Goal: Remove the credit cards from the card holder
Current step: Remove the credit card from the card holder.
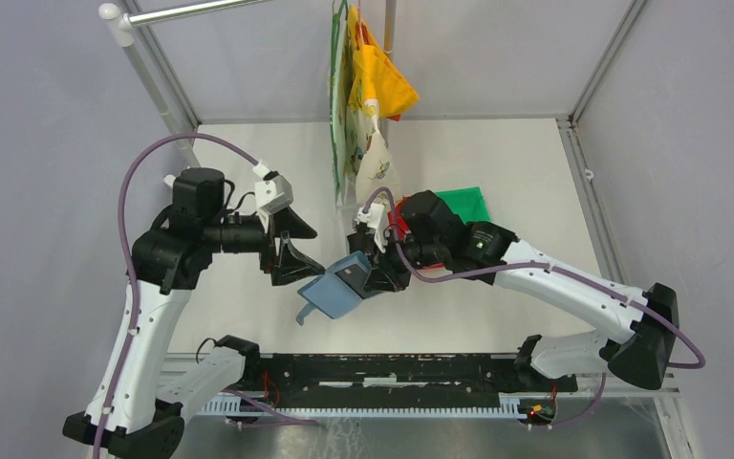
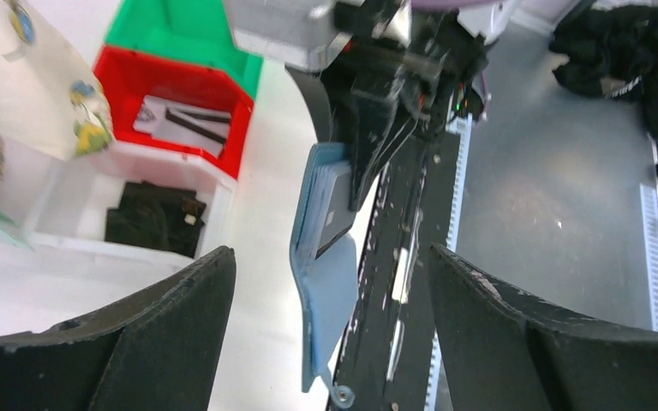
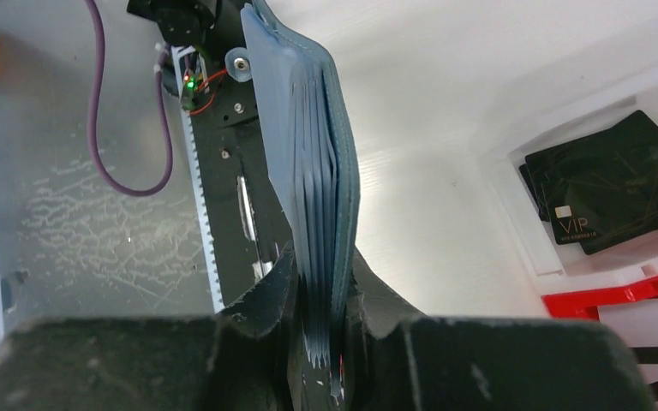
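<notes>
**Card holder pinched in the right gripper, left jaws wide apart beside it**

From above, I see the right gripper (image 1: 375, 279) clamped on the card holder (image 1: 333, 295), which is held off the table (image 1: 497, 153) over its near middle. The left gripper (image 1: 317, 253) sits just to its left, jaws wide apart and holding nothing. Hanging bags (image 1: 363, 105) drop down at the far edge. The right arm (image 1: 573, 287) covers most of the bins, and only a green bin (image 1: 465, 203) shows clearly.

My left wrist camera shows what the top view hides. The holder hangs edge-on between the left fingers (image 2: 171, 334) and touches neither. A dark card (image 2: 336, 214) sits in one pocket. Beyond it a red bin (image 2: 180, 86) stands between the green one and a white bin (image 2: 68, 184).

On the right wrist camera, the right fingers (image 3: 261, 300) pinch the holder's stacked pockets from both sides. Black cards (image 3: 604, 184), one marked VIP, lie in the white bin to the right.
</notes>
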`<action>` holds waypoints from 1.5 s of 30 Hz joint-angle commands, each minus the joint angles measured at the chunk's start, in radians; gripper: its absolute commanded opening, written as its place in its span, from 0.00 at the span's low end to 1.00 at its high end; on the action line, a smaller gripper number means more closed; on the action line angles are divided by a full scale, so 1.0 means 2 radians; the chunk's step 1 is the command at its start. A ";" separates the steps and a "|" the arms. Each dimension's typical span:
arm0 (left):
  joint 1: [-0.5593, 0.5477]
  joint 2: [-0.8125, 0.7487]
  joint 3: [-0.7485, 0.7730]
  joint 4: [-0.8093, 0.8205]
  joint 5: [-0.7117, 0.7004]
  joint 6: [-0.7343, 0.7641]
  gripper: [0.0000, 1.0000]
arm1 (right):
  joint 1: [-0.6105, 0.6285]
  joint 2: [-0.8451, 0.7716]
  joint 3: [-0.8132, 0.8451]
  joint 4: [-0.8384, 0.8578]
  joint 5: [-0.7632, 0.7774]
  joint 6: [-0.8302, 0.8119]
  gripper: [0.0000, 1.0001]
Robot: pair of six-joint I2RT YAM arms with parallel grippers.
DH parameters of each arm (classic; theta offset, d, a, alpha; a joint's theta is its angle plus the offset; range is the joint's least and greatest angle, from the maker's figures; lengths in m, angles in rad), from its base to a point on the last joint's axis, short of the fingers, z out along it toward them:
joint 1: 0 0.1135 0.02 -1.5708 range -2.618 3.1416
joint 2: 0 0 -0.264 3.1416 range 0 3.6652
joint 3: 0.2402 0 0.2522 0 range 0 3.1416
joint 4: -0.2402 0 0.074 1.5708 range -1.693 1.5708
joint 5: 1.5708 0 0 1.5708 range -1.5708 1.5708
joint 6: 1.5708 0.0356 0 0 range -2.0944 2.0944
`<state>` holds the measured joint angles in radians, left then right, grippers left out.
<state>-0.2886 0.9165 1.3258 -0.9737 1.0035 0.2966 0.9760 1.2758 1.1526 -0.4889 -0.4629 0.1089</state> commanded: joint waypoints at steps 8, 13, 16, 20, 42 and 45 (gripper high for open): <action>-0.002 -0.012 -0.041 -0.104 0.012 0.177 0.84 | 0.046 0.066 0.141 -0.037 -0.021 -0.050 0.00; -0.002 -0.014 -0.044 -0.113 0.022 0.186 0.80 | 0.066 0.108 0.201 -0.057 -0.017 -0.069 0.00; -0.003 -0.013 -0.045 -0.136 0.028 0.207 0.72 | 0.073 0.125 0.229 -0.065 -0.018 -0.073 0.00; -0.003 -0.004 -0.042 -0.178 0.025 0.254 0.47 | 0.077 0.136 0.250 -0.074 -0.018 -0.079 0.00; -0.003 -0.074 -0.064 0.278 0.053 -0.271 0.02 | 0.050 -0.148 -0.185 0.514 0.131 0.183 0.91; -0.003 -0.075 -0.069 0.308 0.053 -0.322 0.02 | 0.048 -0.143 -0.191 0.535 0.138 0.206 0.91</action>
<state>-0.2905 0.7704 1.1984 -0.6075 1.0721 -0.0505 1.0782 0.9794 0.7872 0.3264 -0.2523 0.3889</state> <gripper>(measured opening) 0.207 0.912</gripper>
